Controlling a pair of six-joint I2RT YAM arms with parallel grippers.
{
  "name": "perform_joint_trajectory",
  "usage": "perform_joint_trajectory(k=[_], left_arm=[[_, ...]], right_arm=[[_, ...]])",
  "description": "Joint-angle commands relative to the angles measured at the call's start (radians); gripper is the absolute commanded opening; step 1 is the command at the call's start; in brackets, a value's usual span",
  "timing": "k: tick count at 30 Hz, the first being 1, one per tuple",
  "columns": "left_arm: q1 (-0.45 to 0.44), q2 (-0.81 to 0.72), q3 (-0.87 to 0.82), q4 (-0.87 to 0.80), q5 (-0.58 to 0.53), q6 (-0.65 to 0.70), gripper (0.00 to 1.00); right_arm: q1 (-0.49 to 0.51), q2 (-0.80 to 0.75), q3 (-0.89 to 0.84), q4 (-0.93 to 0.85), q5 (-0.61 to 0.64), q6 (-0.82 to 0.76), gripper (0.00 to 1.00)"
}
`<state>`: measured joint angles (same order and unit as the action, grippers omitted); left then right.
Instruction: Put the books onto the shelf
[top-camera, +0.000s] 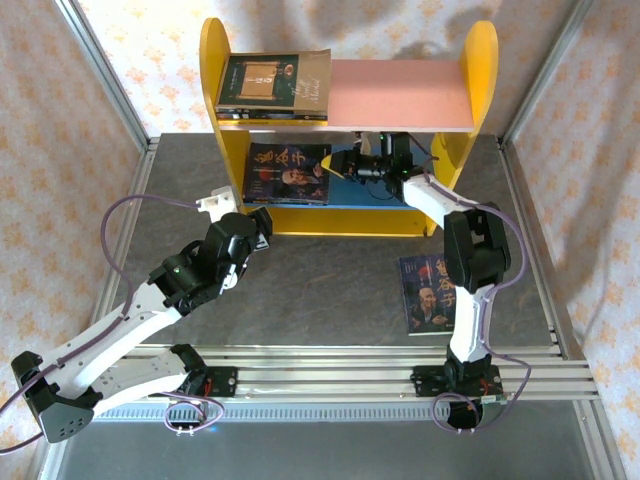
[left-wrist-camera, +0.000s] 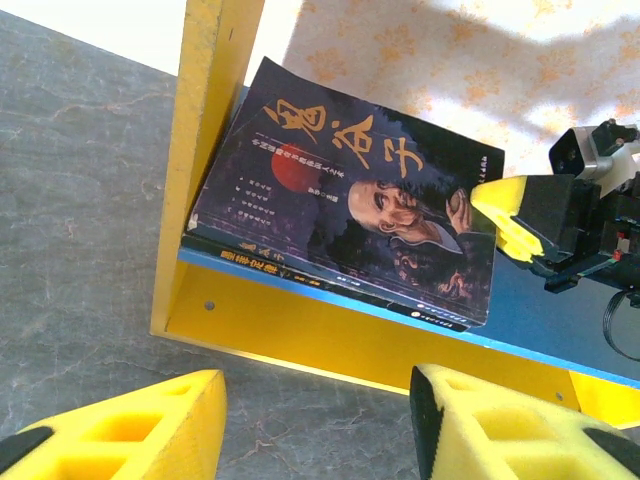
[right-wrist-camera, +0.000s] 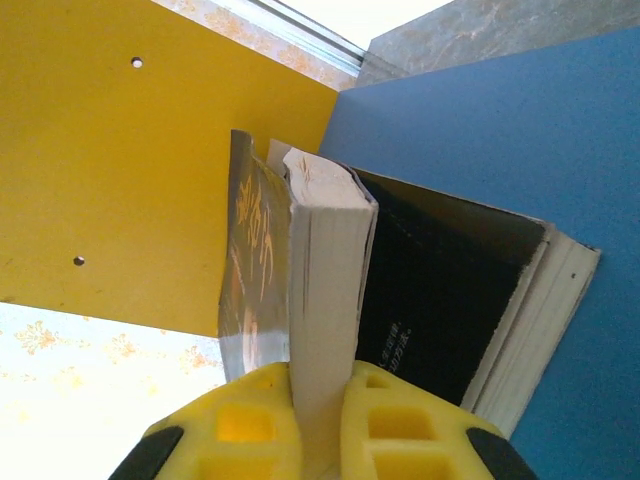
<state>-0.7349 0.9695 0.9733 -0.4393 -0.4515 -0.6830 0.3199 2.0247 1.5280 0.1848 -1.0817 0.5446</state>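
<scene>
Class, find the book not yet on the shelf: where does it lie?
In the top view, the bearded-man book lies flat on the right of the table, in front of the shelf, partly under the right arm.

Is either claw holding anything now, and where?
Right claw pinches the top bearded-man book by its page edge; left claw holds nothing.

Overhead view looks down; both wrist views closely face the shelf.
</scene>
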Motion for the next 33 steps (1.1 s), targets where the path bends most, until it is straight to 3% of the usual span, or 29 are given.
perform_joint_trajectory(k=[1, 17, 33], left_arm=[[0.008, -0.002, -0.007, -0.026, -0.009, -0.009, 0.51], [0.012, -0.003, -0.010, -0.033, -0.015, -0.007, 0.51], [0.012, -0.032, -0.029, -0.040, -0.016, -0.012, 0.51]], right_arm=[[0.013, 0.004, 0.049, 0.013, -0.037, -0.030, 0.10], [0.027, 0.037, 0.092, -0.028, -0.041, -0.050, 0.11], [0.027, -0.021, 0.005, 0.007, -0.003, -0.038, 0.10]])
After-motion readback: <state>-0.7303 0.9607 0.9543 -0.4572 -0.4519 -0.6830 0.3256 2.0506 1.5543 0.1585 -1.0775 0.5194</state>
